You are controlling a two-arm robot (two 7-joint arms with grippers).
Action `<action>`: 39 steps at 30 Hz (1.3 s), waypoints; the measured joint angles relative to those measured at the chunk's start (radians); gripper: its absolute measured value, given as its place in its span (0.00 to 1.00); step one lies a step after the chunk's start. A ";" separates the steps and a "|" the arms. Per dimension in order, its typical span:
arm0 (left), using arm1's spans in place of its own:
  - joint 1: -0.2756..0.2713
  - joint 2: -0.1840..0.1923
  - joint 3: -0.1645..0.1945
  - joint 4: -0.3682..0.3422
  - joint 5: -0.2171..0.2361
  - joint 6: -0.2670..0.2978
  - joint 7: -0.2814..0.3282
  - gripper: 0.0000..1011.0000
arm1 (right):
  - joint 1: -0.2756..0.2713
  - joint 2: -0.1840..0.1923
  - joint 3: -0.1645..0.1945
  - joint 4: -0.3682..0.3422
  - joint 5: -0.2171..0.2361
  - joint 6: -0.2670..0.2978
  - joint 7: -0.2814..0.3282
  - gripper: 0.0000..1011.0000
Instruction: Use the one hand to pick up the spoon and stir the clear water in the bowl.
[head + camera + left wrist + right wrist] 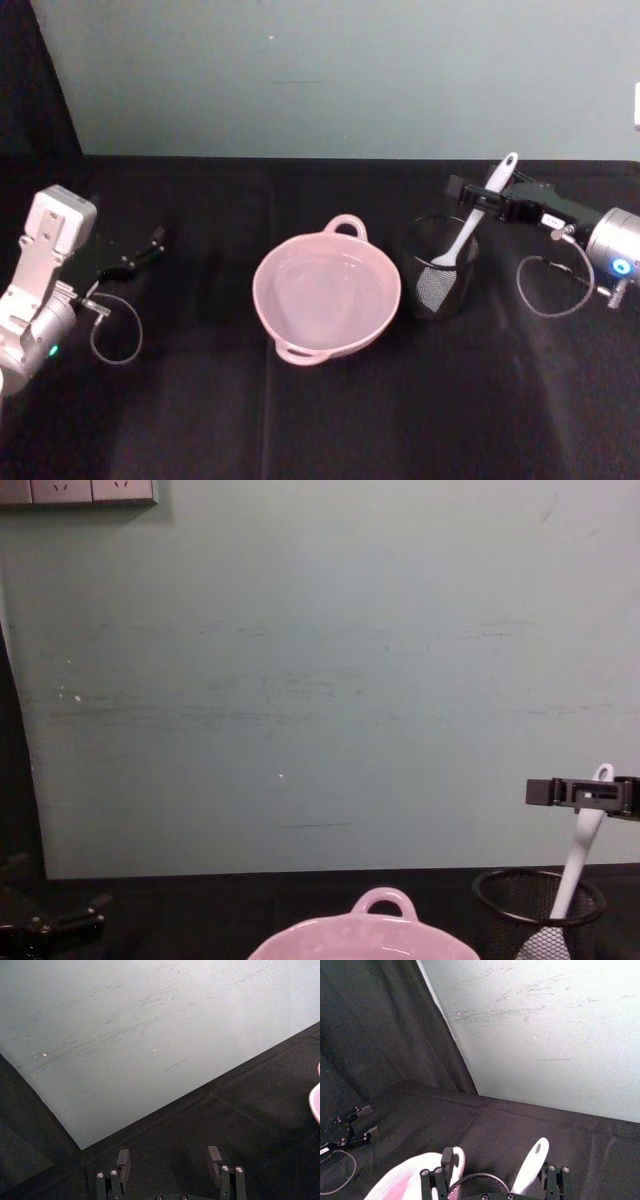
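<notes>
The pale pink bowl (325, 295) sits mid-table, with faint glints of clear water (335, 280) inside; its loop handle (383, 901) faces the wall. The white spoon (470, 225) stands blade-down in a black wire-mesh cup (440, 270) just right of the bowl, handle leaning up and right. My right gripper (478, 200) is open around the upper handle; in the right wrist view the handle (532, 1162) lies between the fingers (451, 1156), close to one of them. From the chest view the gripper (585, 792) hovers above the cup. My left gripper (145, 250) rests open at the far left.
Black cloth (320, 420) covers the table, and a pale green wall (340, 70) stands behind it. A dark curtain (375, 1035) hangs at the left. Cable loops hang by both wrists (550, 285). Bare cloth lies in front of the bowl.
</notes>
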 joint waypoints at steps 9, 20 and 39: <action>0.000 0.000 0.000 0.000 0.000 0.000 0.000 1.00 | 0.061 -0.051 -0.020 0.073 -0.034 -0.013 0.034 0.99; 0.000 0.000 0.000 0.000 0.000 0.000 0.000 1.00 | 0.128 -0.098 -0.043 0.145 -0.082 -0.005 0.055 0.99; 0.000 0.000 0.000 0.000 0.000 0.000 0.000 1.00 | 0.090 -0.077 -0.030 0.130 -0.177 -0.020 0.034 0.99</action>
